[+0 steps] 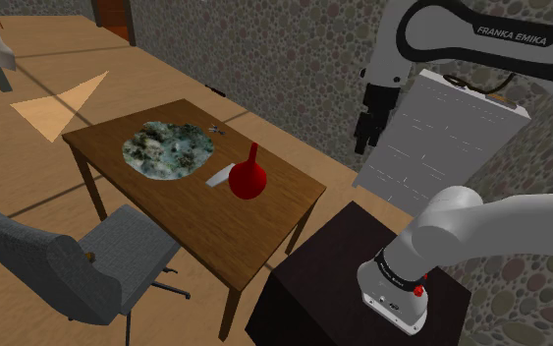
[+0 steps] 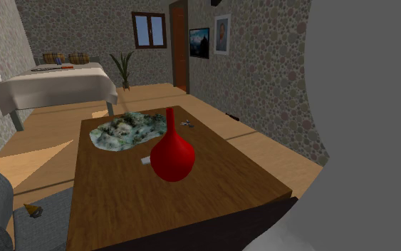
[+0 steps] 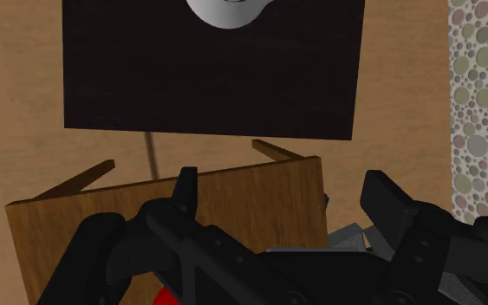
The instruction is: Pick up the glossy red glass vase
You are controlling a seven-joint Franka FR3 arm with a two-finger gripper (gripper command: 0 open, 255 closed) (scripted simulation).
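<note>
A glossy red vase (image 1: 248,177) with a round belly and a thin neck stands upright on the brown wooden table (image 1: 264,228), near the edge facing the stand. The second exterior view has the vase (image 2: 172,153) at mid-table (image 2: 227,175). My black gripper (image 1: 364,143) hangs high in the air, off the table and well to the shoulder view's right of the vase. In the wrist view the gripper (image 3: 285,195) is open, its fingers apart with nothing between them. A sliver of red vase (image 3: 165,297) peeks past the hand, at the picture's bottom edge.
A mottled green-and-white slab (image 1: 168,149) lies behind the vase, a small white flat piece (image 1: 218,176) beside it. A grey office chair (image 1: 58,260) sits at the table's near side. The dark stand (image 1: 333,285) is close to the table's corner. A white panel (image 1: 451,147) leans on the pebbled wall.
</note>
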